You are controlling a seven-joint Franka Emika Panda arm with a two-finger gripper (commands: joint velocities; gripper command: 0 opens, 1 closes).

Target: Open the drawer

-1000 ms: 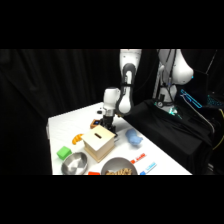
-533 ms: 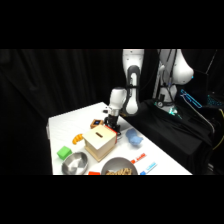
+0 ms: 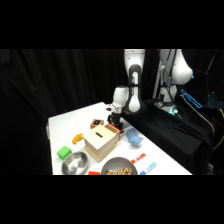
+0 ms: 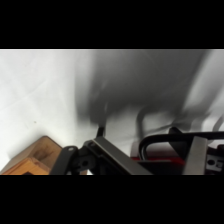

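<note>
Nearest the camera in the side view, a round metal bowl [image 3: 75,163] sits at the table's near left corner, with a second round dish [image 3: 119,167] to its right at the near edge, cut off by the picture's bottom. A small green block [image 3: 63,152] lies just left of and beyond the bowl, and a small orange thing [image 3: 77,139] lies a little farther back.

Behind these stands the light-wood box [image 3: 101,141], roughly mid-table, with a dark slot [image 3: 98,136] in its top. Its drawer [image 3: 113,131] is on the far right side of the box, the side turned toward the arm; how far out it stands cannot be told. A blue object [image 3: 133,138] rests on the white table [image 3: 70,122] to the right of the box.

Farther back, the gripper [image 3: 114,121] hangs low just beyond the box's far right side, close by the drawer front. A small orange-and-dark block [image 3: 96,123] lies to the left of the gripper.

From the wrist view, a corner of the wooden box [image 4: 35,159] shows at lower left, dark linkage crosses the bottom, and a thin black curved piece [image 4: 160,140] arcs at the right. The fingers are spread apart.
</note>
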